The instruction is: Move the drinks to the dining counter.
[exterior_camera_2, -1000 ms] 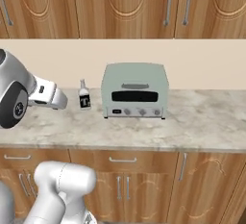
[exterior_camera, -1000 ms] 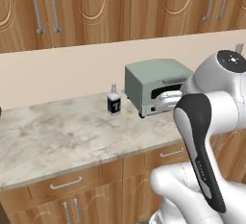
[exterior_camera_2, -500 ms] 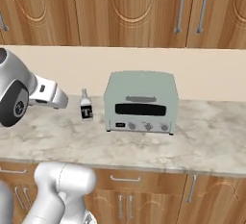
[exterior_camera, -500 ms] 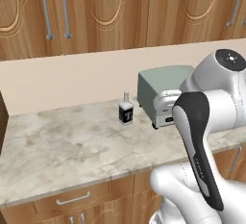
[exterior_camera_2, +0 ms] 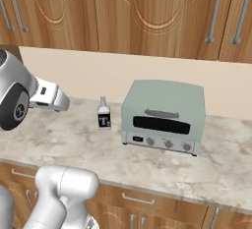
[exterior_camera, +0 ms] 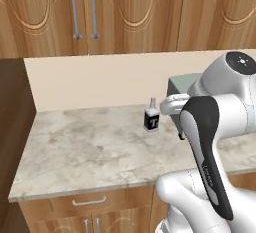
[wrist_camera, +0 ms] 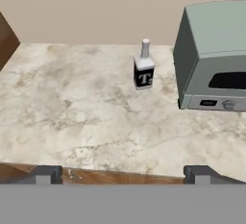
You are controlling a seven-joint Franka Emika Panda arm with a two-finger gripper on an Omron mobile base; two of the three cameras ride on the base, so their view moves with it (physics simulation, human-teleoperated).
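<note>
One of the drinks, a short clear bottle with a black label (exterior_camera: 151,118) (exterior_camera_2: 103,117) (wrist_camera: 144,71), stands upright on the marble worktop (exterior_camera: 90,147) just left of a toaster oven. My gripper (wrist_camera: 123,175) is open and empty. It hangs in front of the worktop's front edge, well short of the bottle and pointing toward it. The dining counter is out of view.
A pale green toaster oven (exterior_camera_2: 162,117) (wrist_camera: 216,55) sits close to the bottle's right. Wooden wall cabinets (exterior_camera: 125,12) hang above the beige backsplash. The worktop ends at a dark wood panel (exterior_camera: 12,127) on the left. Drawers (exterior_camera: 89,201) run below the front edge.
The whole picture has shifted: the base has driven, so bottle and toaster oven now sit further right and larger in both base views. The gripper stays open.
</note>
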